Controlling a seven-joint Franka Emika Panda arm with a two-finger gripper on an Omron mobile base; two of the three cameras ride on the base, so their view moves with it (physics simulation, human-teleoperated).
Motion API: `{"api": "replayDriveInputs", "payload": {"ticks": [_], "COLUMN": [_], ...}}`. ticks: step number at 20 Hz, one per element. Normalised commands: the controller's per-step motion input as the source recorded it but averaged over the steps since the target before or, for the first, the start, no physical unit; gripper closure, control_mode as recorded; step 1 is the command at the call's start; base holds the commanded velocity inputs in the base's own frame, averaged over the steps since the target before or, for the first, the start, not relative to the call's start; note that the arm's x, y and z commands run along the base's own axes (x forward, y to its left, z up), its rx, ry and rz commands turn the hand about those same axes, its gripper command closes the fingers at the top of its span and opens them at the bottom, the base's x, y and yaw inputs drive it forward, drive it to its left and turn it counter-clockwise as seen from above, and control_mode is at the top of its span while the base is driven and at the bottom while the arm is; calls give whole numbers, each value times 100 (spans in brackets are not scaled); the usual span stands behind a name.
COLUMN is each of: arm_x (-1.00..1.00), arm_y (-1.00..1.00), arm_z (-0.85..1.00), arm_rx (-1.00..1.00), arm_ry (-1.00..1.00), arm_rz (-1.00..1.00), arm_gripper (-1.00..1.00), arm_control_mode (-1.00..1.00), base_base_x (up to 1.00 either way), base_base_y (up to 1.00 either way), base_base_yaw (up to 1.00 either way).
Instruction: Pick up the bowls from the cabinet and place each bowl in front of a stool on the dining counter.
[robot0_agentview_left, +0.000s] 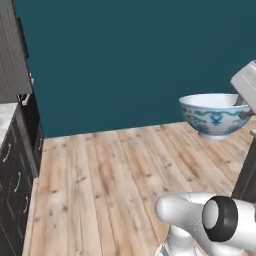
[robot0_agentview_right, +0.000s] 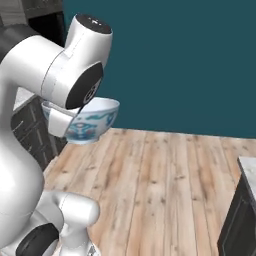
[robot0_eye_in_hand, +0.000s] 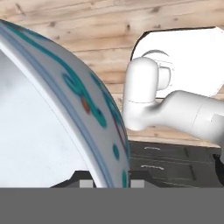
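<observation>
A white bowl (robot0_agentview_left: 212, 115) with blue-teal and red patterns hangs in the air above the wooden floor, upright. My gripper (robot0_agentview_left: 243, 108) is shut on its right rim. In the hand view the bowl (robot0_eye_in_hand: 65, 118) takes up the left side, and its rim passes between my gripper's (robot0_eye_in_hand: 111, 183) two dark tips. In the right base view the bowl (robot0_agentview_right: 97, 117) sits partly behind my white arm. The stools are out of view.
A grey wood-grain cabinet (robot0_agentview_left: 11, 50) and dark drawer units (robot0_agentview_left: 15, 170) with a marble top line the left. A dark marble-topped unit (robot0_agentview_right: 246, 172) stands at the lower right; I cannot tell whether it is the dining counter. A teal wall (robot0_agentview_left: 130, 55) rises behind the wooden floor (robot0_agentview_left: 110, 170).
</observation>
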Motion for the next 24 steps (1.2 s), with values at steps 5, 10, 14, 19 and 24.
{"api": "replayDriveInputs", "payload": {"ticks": [5,10,14,19,24], "arm_x": [0,0,0,0,0], "arm_y": [0,0,0,0,0], "arm_z": [0,0,0,0,0], "arm_rx": [0,0,0,0,0], "arm_ry": [0,0,0,0,0], "arm_rz": [0,0,0,0,0], "arm_gripper": [100,100,100,100,100], "arm_control_mode": [100,100,100,100,100], "base_base_x": [96,100,100,88,34], "base_base_y": [-17,-13,-4,1,14], "base_base_yaw": [-40,-17,-12,-46,-81]}}
